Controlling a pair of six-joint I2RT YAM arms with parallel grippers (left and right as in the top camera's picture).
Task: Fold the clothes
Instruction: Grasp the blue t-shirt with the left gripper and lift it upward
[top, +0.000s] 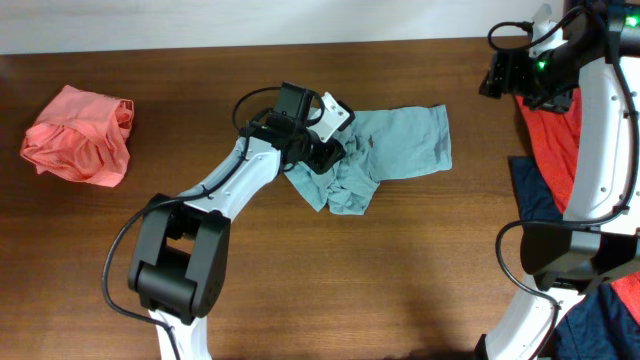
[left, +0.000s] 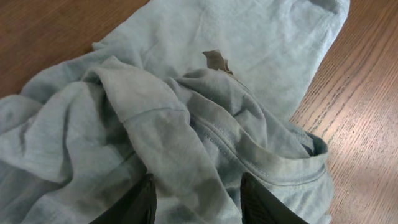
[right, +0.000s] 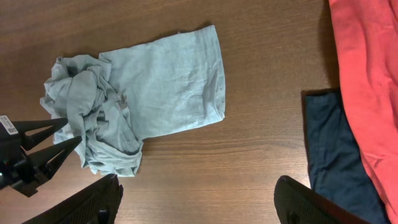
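The pale blue-grey T-shirt (top: 400, 145) lies mid-table, its right half spread flat and its left half crumpled into a heap (right: 93, 118). My left gripper (top: 335, 155) is down on that heap. In the left wrist view it (left: 196, 199) stands open, with a raised fold of the shirt (left: 180, 155) between its black fingers (left: 134, 205). My right gripper (right: 199, 193) is open wide and empty, held high over bare wood to the right of the shirt, at the far right edge in the overhead view (top: 500, 78).
A salmon-pink garment (top: 80, 135) lies bunched at the far left. A red-orange garment (top: 555, 130) and a navy one (top: 535, 195) lie at the right edge by the right arm's base. The table top (top: 400, 270) is dark wood.
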